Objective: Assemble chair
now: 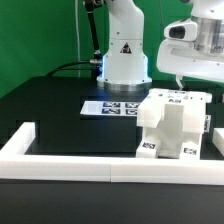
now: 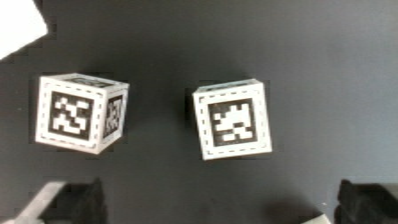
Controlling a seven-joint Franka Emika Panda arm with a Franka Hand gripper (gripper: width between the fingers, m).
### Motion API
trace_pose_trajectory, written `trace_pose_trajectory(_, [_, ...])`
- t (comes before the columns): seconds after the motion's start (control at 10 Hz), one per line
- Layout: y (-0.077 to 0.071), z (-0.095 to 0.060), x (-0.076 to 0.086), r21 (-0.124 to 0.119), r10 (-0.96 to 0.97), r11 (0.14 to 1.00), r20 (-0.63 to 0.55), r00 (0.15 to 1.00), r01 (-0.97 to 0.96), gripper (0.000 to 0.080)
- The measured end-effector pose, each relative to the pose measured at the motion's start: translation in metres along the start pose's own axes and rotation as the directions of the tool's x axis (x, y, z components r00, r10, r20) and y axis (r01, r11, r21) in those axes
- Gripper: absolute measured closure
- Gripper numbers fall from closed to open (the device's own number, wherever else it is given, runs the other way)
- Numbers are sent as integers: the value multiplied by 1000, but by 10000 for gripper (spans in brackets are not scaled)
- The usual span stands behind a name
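Note:
The chair parts stand as a cluster of white blocky pieces with black-and-white tags at the exterior view's right, just behind the front rail. My gripper hangs just behind that cluster. In the wrist view it is open and empty, with one dark fingertip on each side of the frame's edge. Two small white tagged blocks, one and the other, lie apart on the black table between and beyond the fingers. Nothing touches the fingers.
The marker board lies flat in front of the robot base. A long low white border rail runs along the front and turns back at the exterior view's left. A white corner shows at the wrist view's edge.

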State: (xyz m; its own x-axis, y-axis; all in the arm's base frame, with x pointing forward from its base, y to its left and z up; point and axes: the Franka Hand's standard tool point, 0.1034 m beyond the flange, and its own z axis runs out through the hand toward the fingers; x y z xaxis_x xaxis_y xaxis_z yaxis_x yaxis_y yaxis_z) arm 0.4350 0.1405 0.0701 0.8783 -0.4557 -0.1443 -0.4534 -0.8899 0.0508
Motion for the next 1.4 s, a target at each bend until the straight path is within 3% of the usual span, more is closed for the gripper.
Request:
trace_pose_trajectory(0.4, [1, 2, -3, 0, -22, 1000, -3, 1000, 22, 151])
trace_pose_trajectory(0.6, [-2, -2, -7, 31, -74, 997, -51, 996, 76, 151])
trace_pose_trajectory(0.9, [-18, -2, -6, 90, -151, 981, -194, 969, 171, 151])
trace_pose_trajectory(1.2, [-17, 1, -7, 85, -152, 982, -187, 971, 171, 151])
trace_pose_trajectory(1.4, [-12, 15, -10, 66, -162, 982, -177, 971, 176, 151])
